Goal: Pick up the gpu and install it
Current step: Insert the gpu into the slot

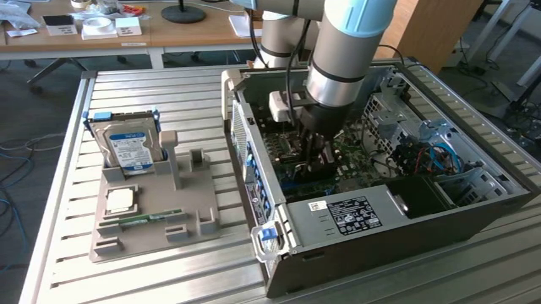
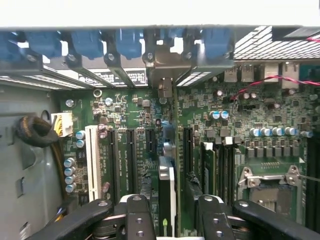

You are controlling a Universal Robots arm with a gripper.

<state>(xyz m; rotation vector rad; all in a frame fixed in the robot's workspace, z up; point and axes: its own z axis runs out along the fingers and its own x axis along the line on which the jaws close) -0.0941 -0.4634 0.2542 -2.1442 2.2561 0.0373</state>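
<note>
Hand (image 2: 169, 212): black, two-fingered, reaching down inside the open computer case (image 1: 397, 234); fingers (image 2: 137, 215) open on either side of the gpu (image 2: 166, 192), which is seen edge-on between them. Gpu: thin dark card, upright over the green motherboard (image 2: 125, 107), its far end running toward the silver bracket (image 2: 162, 62) at the case's rear slot row; whether its lower edge is seated in a slot cannot be made out, as the hand and the card itself cover that line. In the exterior view the hand (image 1: 317, 152) is low in the middle of the case and the card below it is too dark to pick out. Case contents: motherboard with long black expansion slots (image 2: 131, 160) and one white slot (image 2: 91, 160), a row of blue retaining clips (image 2: 130, 42) along the rear wall, a processor socket (image 2: 270, 187) with metal frame, a red wire (image 2: 260, 85), a silver-grey power supply (image 1: 359, 215) with a white label, blue cables (image 1: 439, 155) near the drive bay. Arm (image 1: 351, 57): grey with a pale blue band, upper part cut off by the frame. Beside the case, toward the exterior view's left, a grey parts holder (image 1: 152, 228) on the slatted metal table (image 1: 169, 95); it carries a hard drive (image 1: 128, 149) standing upright, a small square chip (image 1: 120, 201) and a green memory stick (image 1: 144, 220) lying flat. Two upright cradles (image 1: 187, 164) on the holder stand unoccupied.
</note>
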